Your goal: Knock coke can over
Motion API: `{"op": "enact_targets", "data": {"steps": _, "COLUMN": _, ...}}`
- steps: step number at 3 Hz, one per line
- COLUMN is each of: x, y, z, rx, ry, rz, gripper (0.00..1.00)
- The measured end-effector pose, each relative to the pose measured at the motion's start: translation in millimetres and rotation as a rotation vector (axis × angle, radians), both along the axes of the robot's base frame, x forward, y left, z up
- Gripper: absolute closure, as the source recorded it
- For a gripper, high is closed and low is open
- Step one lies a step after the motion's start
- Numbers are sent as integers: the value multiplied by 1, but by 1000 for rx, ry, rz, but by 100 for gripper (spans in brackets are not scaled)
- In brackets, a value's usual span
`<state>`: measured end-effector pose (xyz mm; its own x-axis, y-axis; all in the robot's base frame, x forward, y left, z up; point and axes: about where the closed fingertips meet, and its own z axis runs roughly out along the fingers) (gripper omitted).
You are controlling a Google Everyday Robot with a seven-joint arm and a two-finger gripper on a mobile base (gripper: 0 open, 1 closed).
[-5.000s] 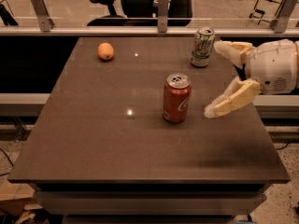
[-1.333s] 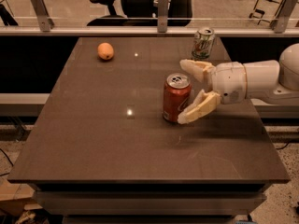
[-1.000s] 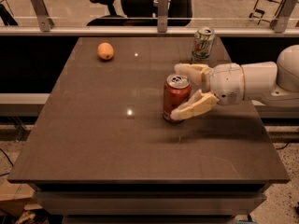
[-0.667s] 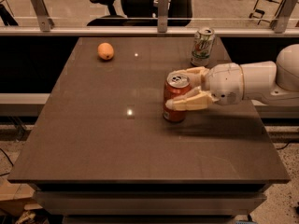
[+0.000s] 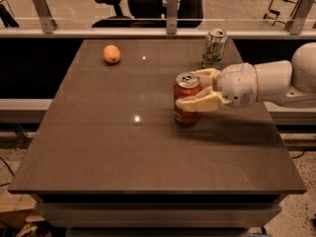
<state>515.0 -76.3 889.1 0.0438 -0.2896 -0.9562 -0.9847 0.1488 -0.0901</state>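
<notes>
The red coke can (image 5: 185, 113) stands upright on the brown table (image 5: 113, 147), right of centre. My gripper (image 5: 189, 89) reaches in from the right at can height, with its fingers on either side of the can. The near finger (image 5: 200, 103) lies across the can's front side. The far finger (image 5: 205, 73) sits behind its upper right rim. The fingers have closed in on the can and seem to touch it.
A white-and-green soda can (image 5: 214, 47) stands at the back right, just behind my arm. An orange fruit (image 5: 111, 54) lies at the back left. A railing with posts (image 5: 171, 9) and an office chair run behind the table's far edge.
My gripper has moved left to the coke can and its fingers have closed from a wide gap to either side of the can. The can stays upright.
</notes>
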Motion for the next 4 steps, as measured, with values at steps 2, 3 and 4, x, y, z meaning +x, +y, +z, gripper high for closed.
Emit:
{"op": "enact_targets", "data": {"steps": 2, "x": -7, "y": -4, "z": 2, "rx": -20, "ry": -5, "rz": -12, "gripper": 100}}
{"op": "enact_targets", "data": {"steps": 3, "x": -7, "y": -17, "z": 11, "rx": -83, "ry": -11, "rz": -51, "gripper": 100}}
{"op": "enact_targets", "data": {"steps": 4, "x": -5, "y": -34, "z": 21, "rx": -171, "ry": -9, "rz": -96, "gripper": 100}}
